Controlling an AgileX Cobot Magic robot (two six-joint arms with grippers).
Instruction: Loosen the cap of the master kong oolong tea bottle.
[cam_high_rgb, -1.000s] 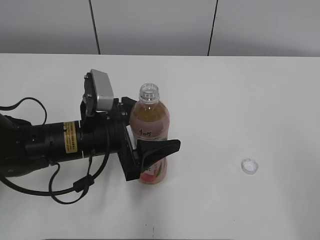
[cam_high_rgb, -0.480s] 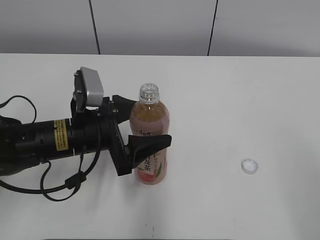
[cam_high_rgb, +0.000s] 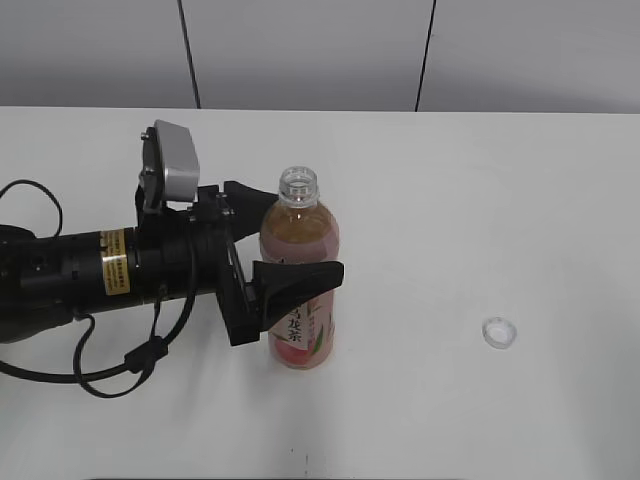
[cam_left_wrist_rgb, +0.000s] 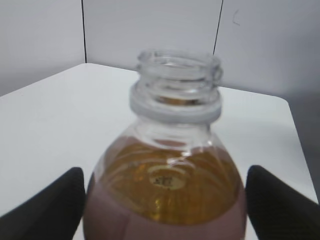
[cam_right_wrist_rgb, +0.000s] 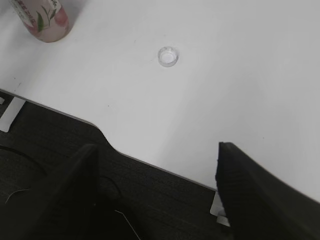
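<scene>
Cap (cam_high_rgb: 498, 333) off the bottle, lying alone on the white table (cam_high_rgb: 480, 200) toward the right side, open side up, well apart from everything else; also seen as a small pale ring (cam_right_wrist_rgb: 168, 56) in the right wrist view. Master kong oolong tea bottle (cam_high_rgb: 299, 265) standing upright left of centre on the table, neck bare and open, clear threads and a white collar ring plain in the left wrist view (cam_left_wrist_rgb: 175, 100), amber tea filling up to the shoulder. Pink peach label around the lower body, its base just visible at the top left corner of the right wrist view (cam_right_wrist_rgb: 42, 20).

Left gripper (cam_high_rgb: 280, 235) reaching in from the left, lying roughly level with the table, fingers spread on either side of the bottle's upper body: one black finger (cam_high_rgb: 295, 285) crossing in front of the label, the other behind near the shoulder. Fingertips (cam_left_wrist_rgb: 45, 210) in the left wrist view standing off from the bottle on both sides, with a gap each side, so not clamped. Grey wrist camera (cam_high_rgb: 170, 170) atop the arm, black cable (cam_high_rgb: 120, 375) hanging in a loop beneath.

Right gripper (cam_right_wrist_rgb: 155, 190) spread wide, holding nothing, hanging over the table's near edge and dark floor, well away from cap and bottle; absent from the exterior view
</scene>
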